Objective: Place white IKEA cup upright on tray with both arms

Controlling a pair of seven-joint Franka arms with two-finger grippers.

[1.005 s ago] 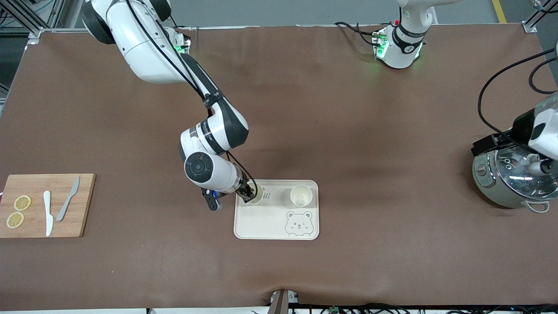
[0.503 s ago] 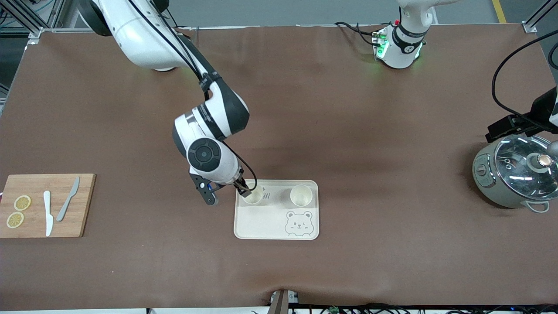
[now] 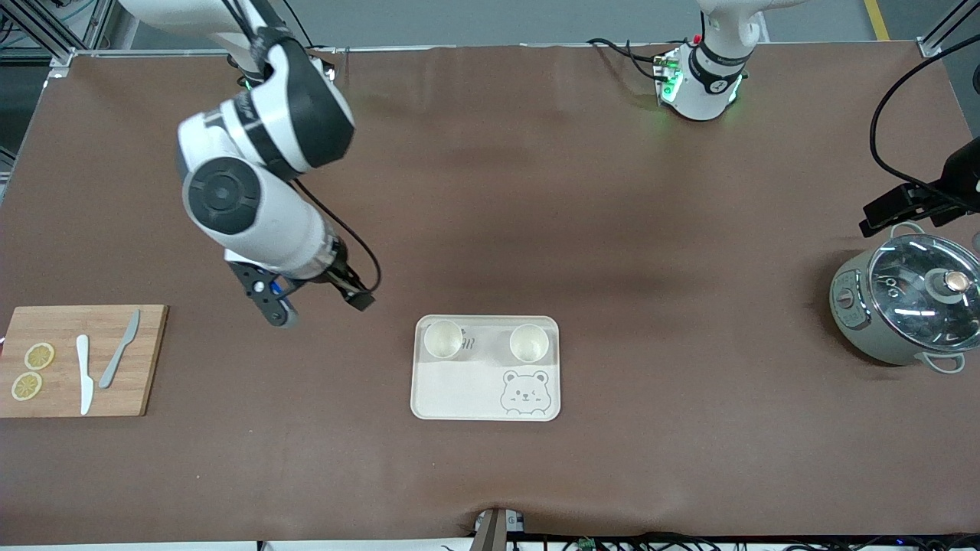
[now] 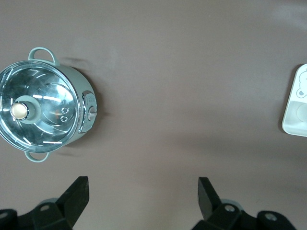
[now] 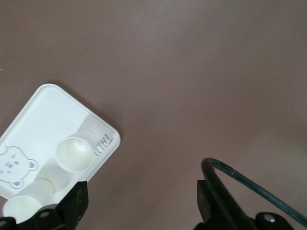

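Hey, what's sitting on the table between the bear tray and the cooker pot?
Nothing. In the front view only bare brown table lies between the tray and the pot; the left wrist view shows the same bare stretch.

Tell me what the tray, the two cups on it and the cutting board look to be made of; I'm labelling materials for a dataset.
Tray: matte cream, likely plastic or a fibre composite; smooth moulded rounded corners, printed grey bear.
Cups: off-white, matte, probably plastic; thin even rims, no gloss.
Cutting board: wood or bamboo, unvarnished look; warm tan with lengthwise grain.
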